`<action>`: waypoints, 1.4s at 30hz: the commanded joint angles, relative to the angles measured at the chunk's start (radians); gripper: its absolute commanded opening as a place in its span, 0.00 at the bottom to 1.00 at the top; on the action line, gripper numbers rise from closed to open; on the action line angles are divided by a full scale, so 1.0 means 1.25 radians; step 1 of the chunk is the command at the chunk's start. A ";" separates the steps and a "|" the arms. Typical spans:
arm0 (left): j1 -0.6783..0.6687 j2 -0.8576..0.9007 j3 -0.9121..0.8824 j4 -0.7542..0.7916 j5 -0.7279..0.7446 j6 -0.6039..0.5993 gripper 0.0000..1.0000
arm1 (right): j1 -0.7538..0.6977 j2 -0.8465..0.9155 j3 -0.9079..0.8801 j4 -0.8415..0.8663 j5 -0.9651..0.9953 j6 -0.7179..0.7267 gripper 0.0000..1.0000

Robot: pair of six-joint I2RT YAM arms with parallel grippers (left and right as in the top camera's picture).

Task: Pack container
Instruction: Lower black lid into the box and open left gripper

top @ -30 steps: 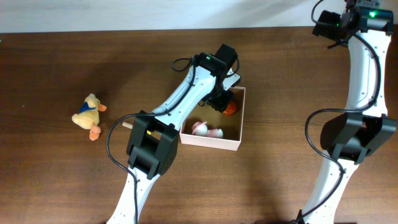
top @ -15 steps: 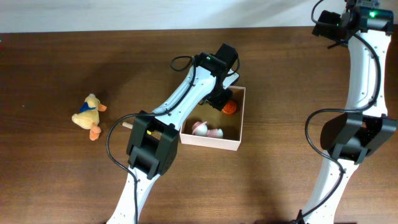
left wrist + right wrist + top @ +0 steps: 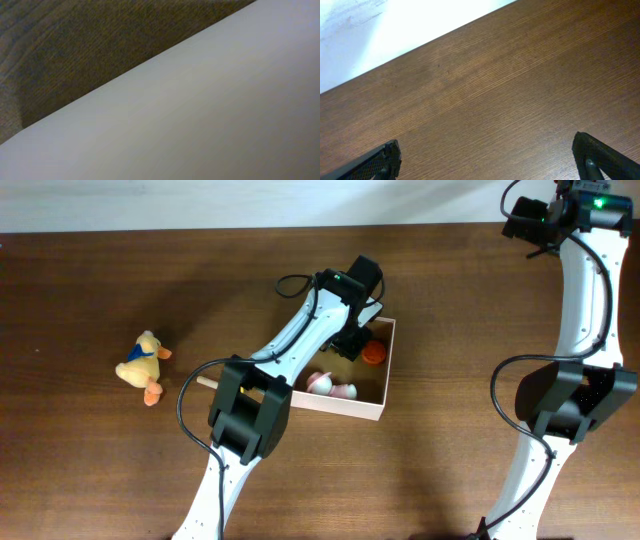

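**Overhead view, left to right:** a yellow plush duck with orange feet (image 3: 143, 362) lies on the dark brown wooden table (image 3: 90, 280), well apart from the box and not yet packed; the left gripper (image 3: 358, 343) hangs over the far side of the container (image 3: 336, 408), a square, shallow cardboard box with white outer walls and a tan inside, set near the table's middle; the gripper's fingers are hidden beneath the wrist, and its own camera shows only a pale flat surface against wood grain, so whether they are apart or clamped cannot be told; inside the box lie two small pink-and-white toys (image 3: 333, 387) and an orange ball (image 3: 373, 354) just beside the gripper; the right gripper (image 3: 490, 155), far right, hovers over bare wood, fingers spread wide, holding nothing. **Judged progress:** packing is partly done; the duck, at least, is left.
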 commanded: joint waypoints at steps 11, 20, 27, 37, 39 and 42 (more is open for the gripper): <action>0.015 0.016 -0.001 0.001 -0.038 0.004 0.71 | 0.003 -0.012 -0.002 0.002 0.002 0.007 0.99; 0.015 0.016 -0.001 -0.001 -0.037 0.004 0.75 | 0.003 -0.012 -0.002 0.002 0.002 0.007 0.99; 0.015 0.016 0.032 -0.032 -0.034 0.004 0.73 | 0.003 -0.012 -0.002 0.002 0.002 0.007 0.99; 0.016 0.016 0.286 -0.131 -0.035 0.004 0.74 | 0.003 -0.012 -0.002 0.002 0.002 0.007 0.99; 0.022 0.016 0.329 -0.141 -0.041 0.004 0.75 | 0.003 -0.012 -0.002 0.002 0.002 0.007 0.99; 0.043 0.016 0.377 -0.172 -0.096 -0.018 0.75 | 0.003 -0.012 -0.002 0.002 0.002 0.007 0.99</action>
